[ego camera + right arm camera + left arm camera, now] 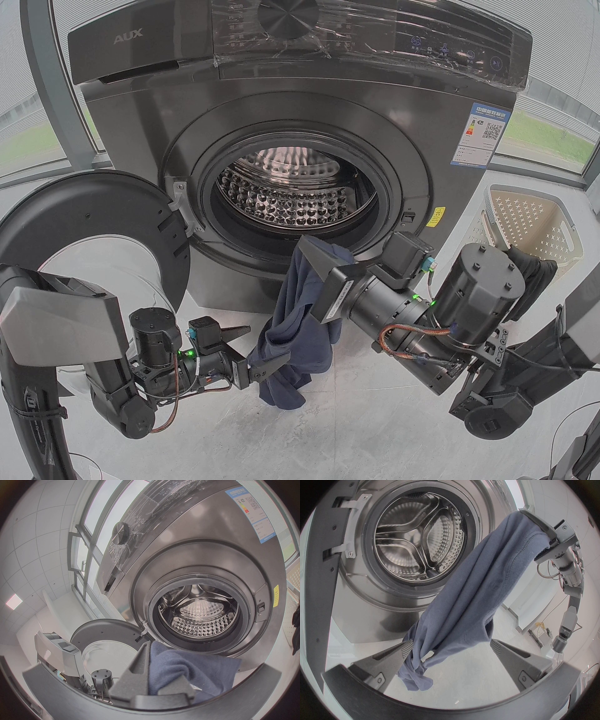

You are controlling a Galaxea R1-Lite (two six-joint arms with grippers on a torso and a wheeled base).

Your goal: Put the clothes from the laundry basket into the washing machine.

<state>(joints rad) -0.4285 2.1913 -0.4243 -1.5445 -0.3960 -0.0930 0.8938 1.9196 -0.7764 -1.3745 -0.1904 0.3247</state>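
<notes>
A pale grey tiled floor (375,431) carries a dark grey front-loading washing machine (156,119), standing upright at the far side. A beige perforated laundry basket (531,219) sits on the floor just beside the machine's right side.

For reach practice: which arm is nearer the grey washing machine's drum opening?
Right arm: holds the navy cloth garment just under the opening; left arm sits lower, at the hanging end.

Blue garment (301,315) before open washing machine (250,106)
</notes>
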